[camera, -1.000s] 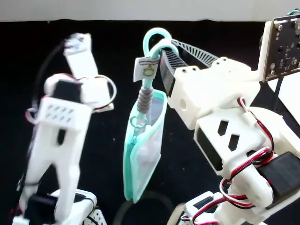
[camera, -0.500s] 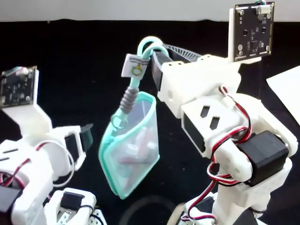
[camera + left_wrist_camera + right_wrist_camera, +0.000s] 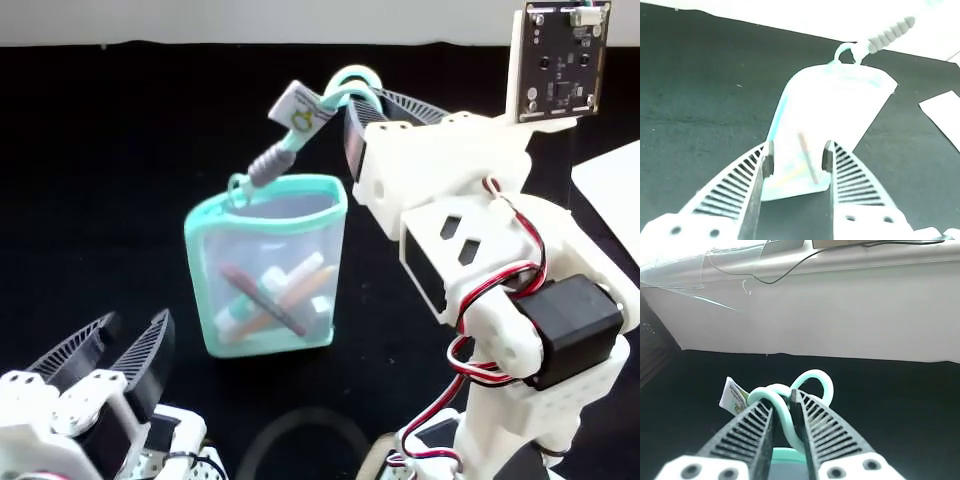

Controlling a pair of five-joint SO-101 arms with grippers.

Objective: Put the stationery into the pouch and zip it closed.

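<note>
Brought the left gripper (image 3: 136,318) down from its raised pose, spread wide and empty. Swung the pouch (image 3: 265,270) broadside just beyond those fingertips, stationery (image 3: 270,295) already inside, mouth apparently unzipped. Pinching the loop (image 3: 812,372) in the right gripper (image 3: 783,397), pouch dangling below. Leaves, likely, only the zipping, with the free gripper placed to take the pull (image 3: 268,165).

Our right gripper (image 3: 791,396) was up high on a folded arm, wrist roughly level, fingers pinched tight on the pouch strap (image 3: 782,415). Our left gripper (image 3: 798,152) sat low at the near edge, arm tucked down, jaws spread wide.
</note>
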